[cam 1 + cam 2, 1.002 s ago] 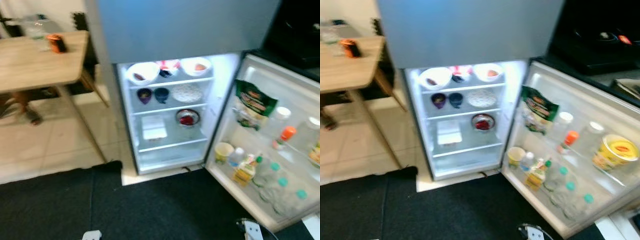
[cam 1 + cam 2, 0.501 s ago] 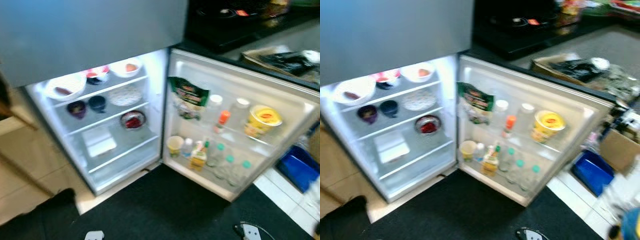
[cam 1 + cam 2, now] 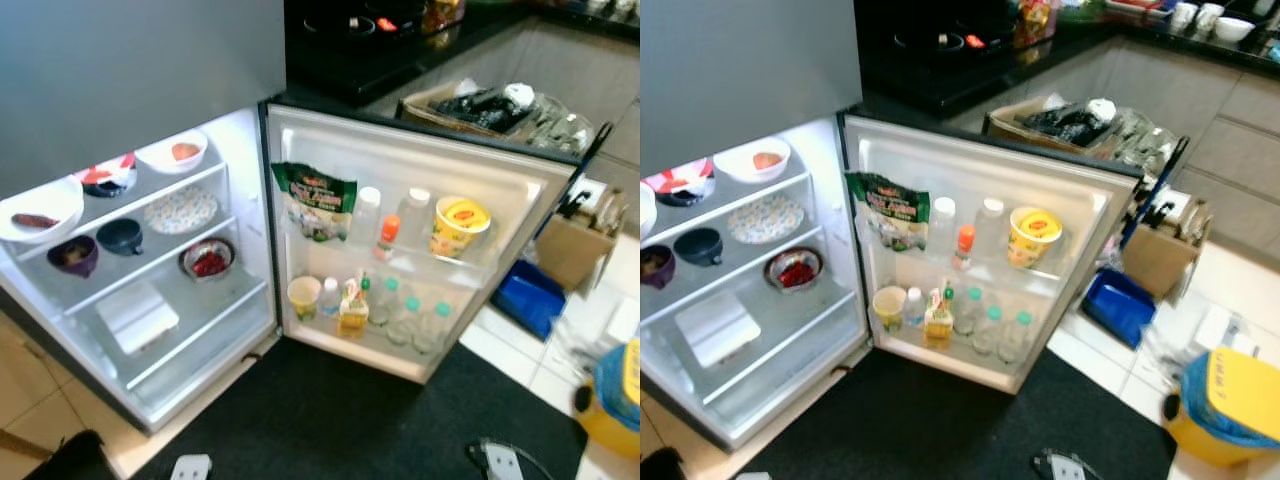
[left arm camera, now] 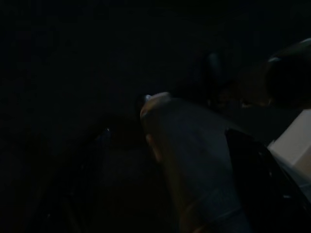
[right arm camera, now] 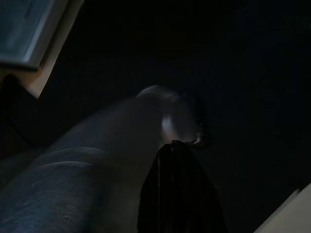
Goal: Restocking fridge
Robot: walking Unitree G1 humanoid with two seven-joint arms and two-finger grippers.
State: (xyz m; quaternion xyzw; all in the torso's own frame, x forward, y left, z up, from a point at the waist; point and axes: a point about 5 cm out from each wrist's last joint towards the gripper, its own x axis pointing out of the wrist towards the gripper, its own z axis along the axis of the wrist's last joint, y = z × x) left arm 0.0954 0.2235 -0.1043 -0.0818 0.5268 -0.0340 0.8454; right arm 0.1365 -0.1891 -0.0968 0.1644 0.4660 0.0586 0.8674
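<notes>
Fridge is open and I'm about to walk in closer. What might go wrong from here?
1. The open fridge door swings out across the black mat; stepping forward could bump it and rattle the clear bottles packed on its lower shelf.
2. The blue dustpan and cardboard box sit on the floor just beyond the door, a likely trip hazard.
3. The top-shelf white bowl seems to overhang its shelf edge; a reach could knock it.
</notes>
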